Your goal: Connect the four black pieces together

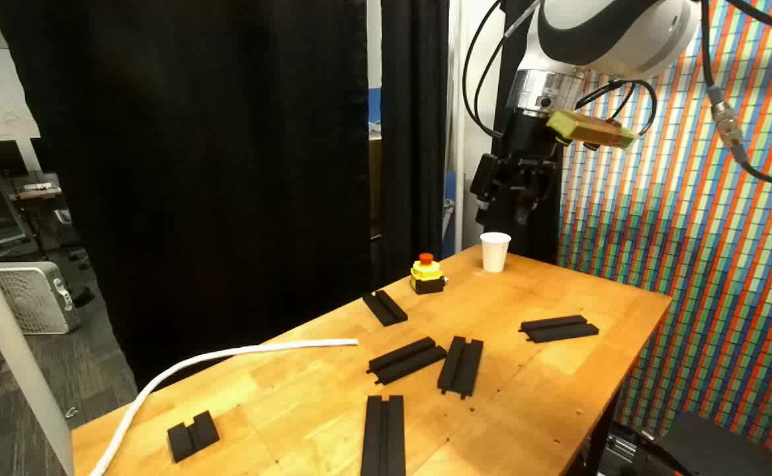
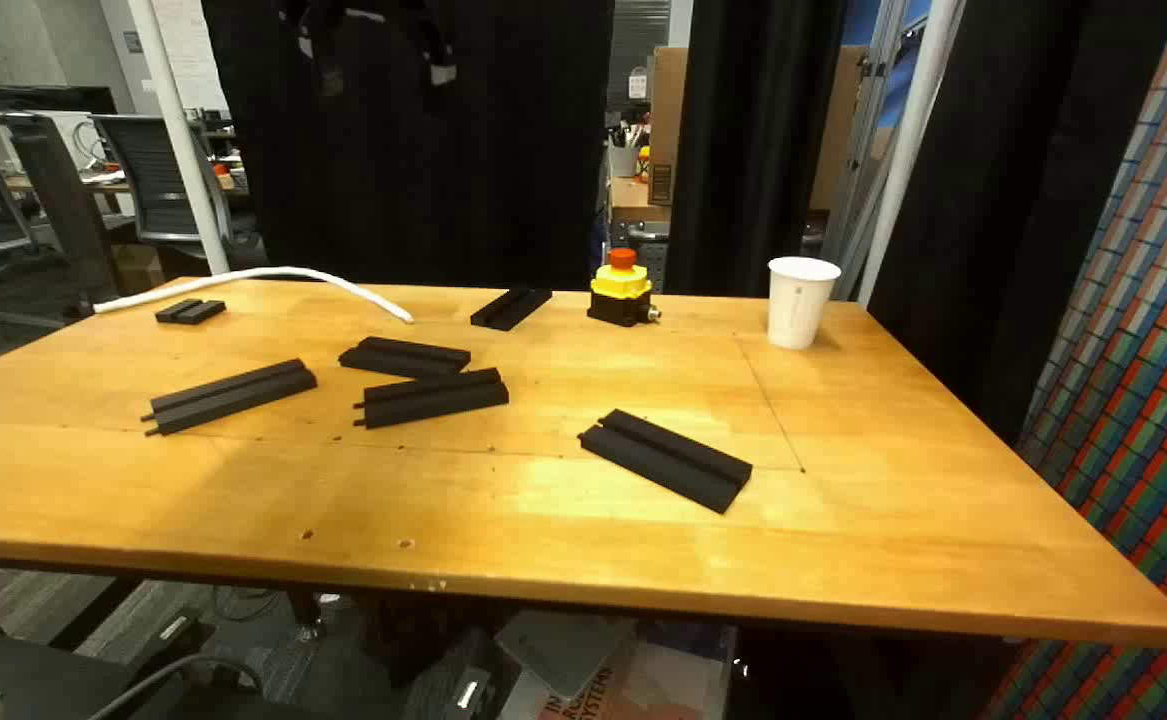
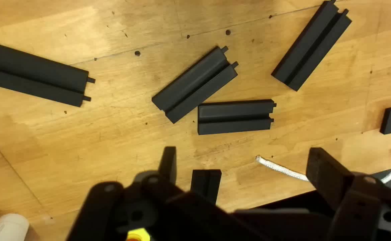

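1. We have the gripper (image 3: 243, 164) above the table (image 3: 115, 137), jaws wide apart, gripping nothing.
2. We see the four long black pieces (image 3: 194, 85) lying unjoined on it.
3. Two sit just beside each other at an angle (whether touching, we cannot tell); one lies on each side of that pair.

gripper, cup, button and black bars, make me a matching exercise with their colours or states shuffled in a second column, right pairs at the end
Things
1. cup
2. four long black bars
3. button
4. gripper

Colours or states
A. bright red
B. open, holding nothing
C. white, standing upright
D. lying on the table, not joined together

Right pairs
1-C
2-D
3-A
4-B
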`<state>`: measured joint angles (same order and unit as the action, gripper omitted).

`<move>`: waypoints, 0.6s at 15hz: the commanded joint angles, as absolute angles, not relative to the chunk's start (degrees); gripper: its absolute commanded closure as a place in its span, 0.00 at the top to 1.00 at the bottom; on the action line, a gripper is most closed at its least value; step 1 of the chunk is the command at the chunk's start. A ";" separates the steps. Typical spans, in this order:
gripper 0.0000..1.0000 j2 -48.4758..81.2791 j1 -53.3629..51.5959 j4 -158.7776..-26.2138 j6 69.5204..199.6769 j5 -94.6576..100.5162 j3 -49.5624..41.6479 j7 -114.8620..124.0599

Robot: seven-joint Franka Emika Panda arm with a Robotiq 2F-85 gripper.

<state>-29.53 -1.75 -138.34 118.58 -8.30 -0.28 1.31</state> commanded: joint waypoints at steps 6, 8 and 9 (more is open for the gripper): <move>1.00 -30.13 -1.59 -137.29 118.46 -8.36 -0.17 1.24; 1.00 -29.91 -0.86 -137.68 119.32 -7.73 -0.28 1.73; 1.00 -29.62 -0.23 -138.07 119.86 -7.36 -0.44 2.18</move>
<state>-30.01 -1.51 -137.71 118.55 -8.20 -0.28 1.32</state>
